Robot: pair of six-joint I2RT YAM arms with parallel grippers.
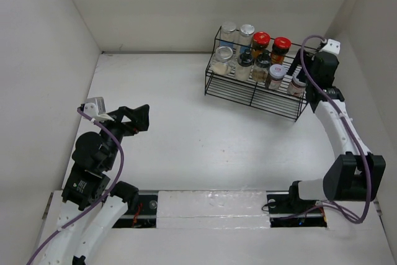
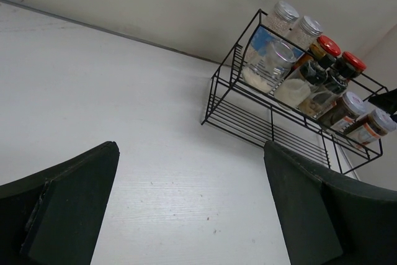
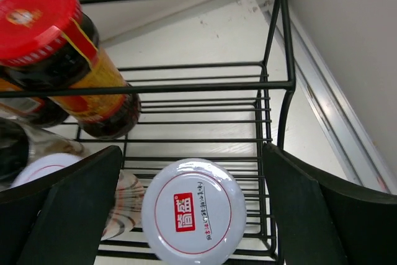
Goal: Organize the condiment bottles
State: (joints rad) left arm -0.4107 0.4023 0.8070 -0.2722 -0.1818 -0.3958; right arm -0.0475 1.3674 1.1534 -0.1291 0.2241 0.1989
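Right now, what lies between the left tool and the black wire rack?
Only bare white table separates the left tool from the rack. The top external view shows the whole stretch; the left wrist view agrees.

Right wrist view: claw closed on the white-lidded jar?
No, the right claw is open, its fingers wide apart with gaps either side of the white-lidded jar.

Spice jars (image 1: 260,43) in rack (image 1: 231,93), far right

Lab test cell: bare white walls (image 1: 186,4) enclose the table (image 1: 186,141).
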